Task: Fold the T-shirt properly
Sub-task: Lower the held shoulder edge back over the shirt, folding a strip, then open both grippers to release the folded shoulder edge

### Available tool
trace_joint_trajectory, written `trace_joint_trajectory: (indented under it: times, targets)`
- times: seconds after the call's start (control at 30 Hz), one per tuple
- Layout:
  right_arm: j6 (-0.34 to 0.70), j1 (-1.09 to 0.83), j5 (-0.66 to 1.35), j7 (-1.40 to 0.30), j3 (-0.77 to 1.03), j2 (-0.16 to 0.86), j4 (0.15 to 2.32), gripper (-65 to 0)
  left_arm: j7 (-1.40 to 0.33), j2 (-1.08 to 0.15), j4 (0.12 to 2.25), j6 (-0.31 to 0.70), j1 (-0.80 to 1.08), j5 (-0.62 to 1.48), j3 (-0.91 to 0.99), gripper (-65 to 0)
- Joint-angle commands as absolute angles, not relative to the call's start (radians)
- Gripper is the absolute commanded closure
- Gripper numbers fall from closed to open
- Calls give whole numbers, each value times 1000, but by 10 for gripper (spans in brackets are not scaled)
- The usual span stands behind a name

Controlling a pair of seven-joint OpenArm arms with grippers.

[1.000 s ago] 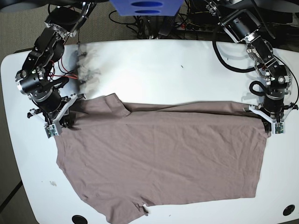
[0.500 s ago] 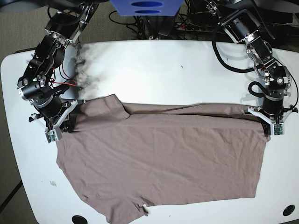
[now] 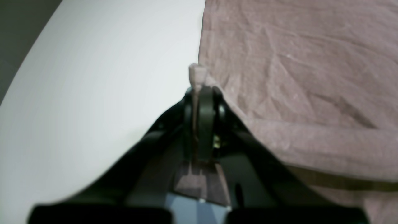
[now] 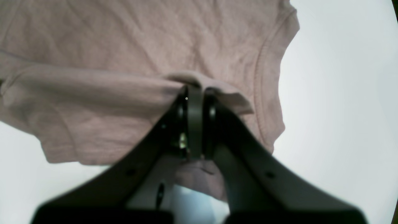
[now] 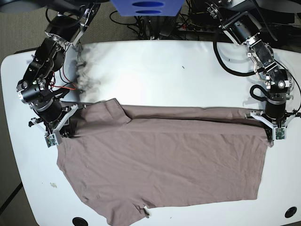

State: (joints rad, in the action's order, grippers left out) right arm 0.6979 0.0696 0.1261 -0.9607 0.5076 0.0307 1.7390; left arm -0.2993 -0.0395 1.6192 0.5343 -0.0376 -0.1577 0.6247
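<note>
Across the worktop: the T-shirt (image 5: pixel 164 165) lies spread over most of the white worktop (image 5: pixel 155 70), far edge running 9 to 3 o'clock, one sleeve at about 7 o'clock near the front rim.
Left gripper: left gripper (image 3: pixel 199 93) is closed flat, jaws together with a nub of taupe cloth poking out past the tips; in the base view it sits at the shirt's 3 o'clock far corner (image 5: pixel 273 129).
Right gripper: right gripper (image 4: pixel 194 93) is also pinched closed on a bunched fold near the sleeve seam; base view puts it at the 9 o'clock far corner (image 5: pixel 59 132).
Fabric: thin, soft, lightly creased, no stiffness. Judgement: light load, drapes and sags between the two holds, follows whatever drags it.
Slip: judgement, matte knit on a smooth top, slides easily but can bunch under itself.
Hold points: the two far corners as now look right; pinching a doubled hem gives more bite than a single layer.
Risk: uneven pull from either arm would skew the fold line; the small bite at the left gripper could slip out.
</note>
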Motion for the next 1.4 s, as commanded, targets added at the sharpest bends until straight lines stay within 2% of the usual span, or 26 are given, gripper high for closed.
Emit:
trace_joint_trajectory:
  times: [0.0, 0.23, 0.3, 0.37, 0.43, 0.47, 0.5, 0.6, 0.73, 0.87, 1.03, 1.37]
  targets:
    - [698, 87, 137, -935, 507, 42, 1755, 0, -271, -54, 1633, 524, -50, -150, 628, -27]
    - [698, 87, 128, -935, 507, 59, 1727, -8, -271, -56, 1633, 453, -50, -150, 628, -38]
    - [698, 87, 111, -935, 507, 59, 1718, -33, -271, -56, 1633, 447, -50, -151, 627, -48]
    - [698, 87, 76, -935, 507, 59, 1713, -89, -271, -56, 1632, 447, -50, -151, 627, -87]
    - [698, 87, 13, -935, 507, 59, 1718, -203, -271, -56, 1616, 447, -50, -151, 625, -183]
    - [698, 87, 1, -935, 507, 59, 1721, -232, -271, -56, 1613, 447, -50, -151, 624, -208]
    - [698, 87, -28, -935, 507, 59, 1724, -302, -271, -56, 1600, 446, -50, -151, 624, -285]
    - [698, 87, -74, -937, 507, 59, 1730, -462, -268, -56, 1581, 444, -53, -150, 627, -463]
    - [698, 87, -90, -937, 507, 58, 1745, -636, -245, -56, 1577, 444, -62, -150, 630, -636]
    - [698, 84, -88, -943, 510, 58, 1793, -650, -226, -56, 1578, 444, -58, -150, 630, -650]
    - [698, 82, -87, -944, 510, 58, 1893, -650, -222, -58, 1580, 444, -58, -173, 661, -616]
    - [698, 38, -87, -940, 510, 59, 1956, -650, -222, -56, 1575, 444, -54, -232, 765, -606]
